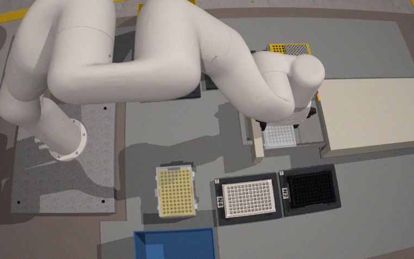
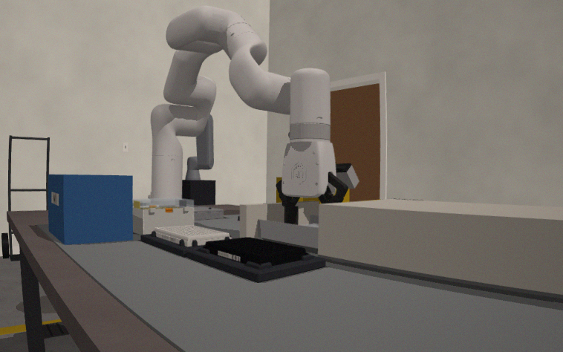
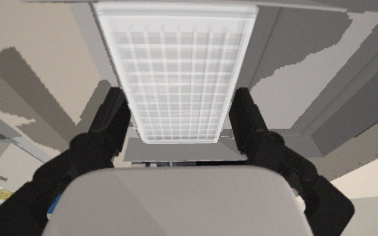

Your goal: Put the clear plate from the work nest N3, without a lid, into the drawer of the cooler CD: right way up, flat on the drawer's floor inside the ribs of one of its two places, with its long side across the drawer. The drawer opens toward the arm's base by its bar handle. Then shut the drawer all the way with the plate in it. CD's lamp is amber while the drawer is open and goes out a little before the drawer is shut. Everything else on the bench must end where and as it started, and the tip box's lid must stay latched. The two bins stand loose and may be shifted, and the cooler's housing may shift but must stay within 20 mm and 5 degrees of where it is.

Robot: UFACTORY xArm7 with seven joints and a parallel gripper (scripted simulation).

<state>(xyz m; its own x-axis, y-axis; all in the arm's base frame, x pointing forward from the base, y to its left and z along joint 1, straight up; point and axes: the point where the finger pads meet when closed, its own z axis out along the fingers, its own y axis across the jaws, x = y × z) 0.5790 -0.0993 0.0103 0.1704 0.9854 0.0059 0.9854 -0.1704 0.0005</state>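
- Clear plate [image 1: 279,135] lies flat in the open drawer [image 1: 311,133].
- Jaws of the gripper [image 3: 180,120] stand apart, empty, flanking the plate.
- Outstanding: shut the drawer.

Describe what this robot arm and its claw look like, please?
The arm is smooth, off-white and tube-shaped, with rounded joints, a grey band above the wrist and a round bolted foot. No cables show. The gripper has a pale boxy body with a faint embossed logo and two chunky black fingers.
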